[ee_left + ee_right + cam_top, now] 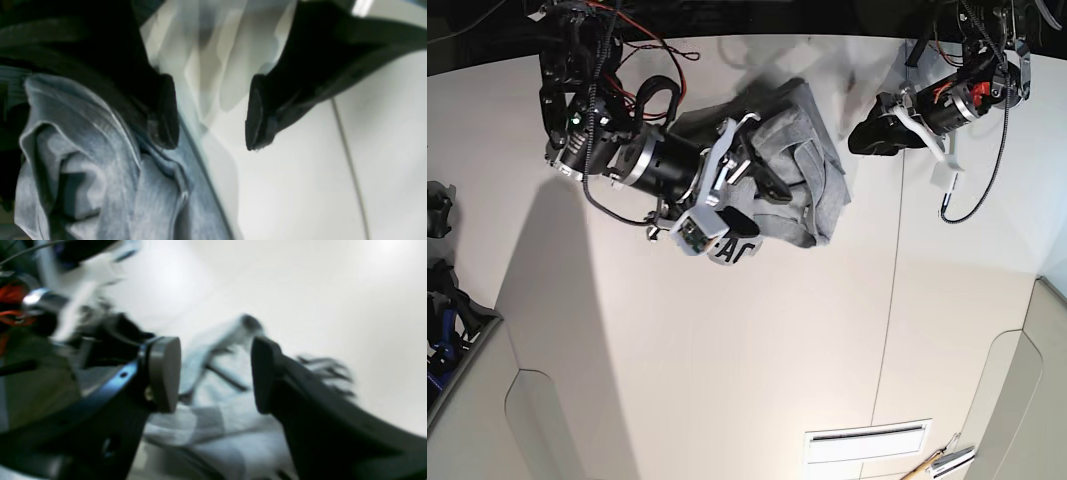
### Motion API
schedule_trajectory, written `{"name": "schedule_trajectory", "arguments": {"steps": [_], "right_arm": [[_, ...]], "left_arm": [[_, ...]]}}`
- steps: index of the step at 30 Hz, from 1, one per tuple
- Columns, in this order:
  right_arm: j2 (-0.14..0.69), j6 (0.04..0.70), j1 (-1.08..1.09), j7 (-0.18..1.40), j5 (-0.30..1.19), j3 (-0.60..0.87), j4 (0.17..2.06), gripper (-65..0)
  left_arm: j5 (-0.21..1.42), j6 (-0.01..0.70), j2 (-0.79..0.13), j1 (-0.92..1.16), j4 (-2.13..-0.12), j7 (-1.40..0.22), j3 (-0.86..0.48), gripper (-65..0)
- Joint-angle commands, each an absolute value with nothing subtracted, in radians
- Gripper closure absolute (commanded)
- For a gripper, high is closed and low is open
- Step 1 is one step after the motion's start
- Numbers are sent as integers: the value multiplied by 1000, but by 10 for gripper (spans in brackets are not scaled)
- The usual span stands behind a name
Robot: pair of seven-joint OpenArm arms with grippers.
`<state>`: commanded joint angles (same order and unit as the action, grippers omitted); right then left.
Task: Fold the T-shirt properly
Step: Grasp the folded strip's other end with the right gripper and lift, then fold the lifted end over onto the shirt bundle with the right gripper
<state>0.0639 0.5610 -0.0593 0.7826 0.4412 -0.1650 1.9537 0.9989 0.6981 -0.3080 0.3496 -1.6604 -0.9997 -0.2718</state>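
Left wrist view: left gripper (213,113) is sitting with its jaws wide apart, nothing between them. The grey T-shirt (100,166) is bunching up in folds just off to one side, on the white table (300,183).

Right wrist view: pretty blurry, but the right gripper (217,373) is gaping open too, hanging right above the crumpled T-shirt (227,426).

Base view: T-shirt (812,185) is lying in a rumpled heap near the table's (757,360) far edge, black lettering peeking out by the right gripper (742,195), which is hovering over it. Left gripper (862,140) is hanging just beside the shirt.
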Motion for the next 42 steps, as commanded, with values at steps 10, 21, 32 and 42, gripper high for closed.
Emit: {"name": "schedule_trajectory", "arguments": {"steps": [10,21,32,42], "right_arm": [[89,566,-64,795,466,-261,1729,-331],[88,590,-145,812,542,-471,1716,-329],[41,580,-122,653,400,-416,1802,-330],[-54,561,-16,567,314,-301,1622,-330]], "left_arm": [[997,698,-308,349,-1660,-985,-275,-359],[953,698,-309,332,-1660,-954,-275,-359],[1010,698,-314,288,-1662,-982,-285,-359],[1219,698,-313,289,-1663,-1130,-471,-359]]}}
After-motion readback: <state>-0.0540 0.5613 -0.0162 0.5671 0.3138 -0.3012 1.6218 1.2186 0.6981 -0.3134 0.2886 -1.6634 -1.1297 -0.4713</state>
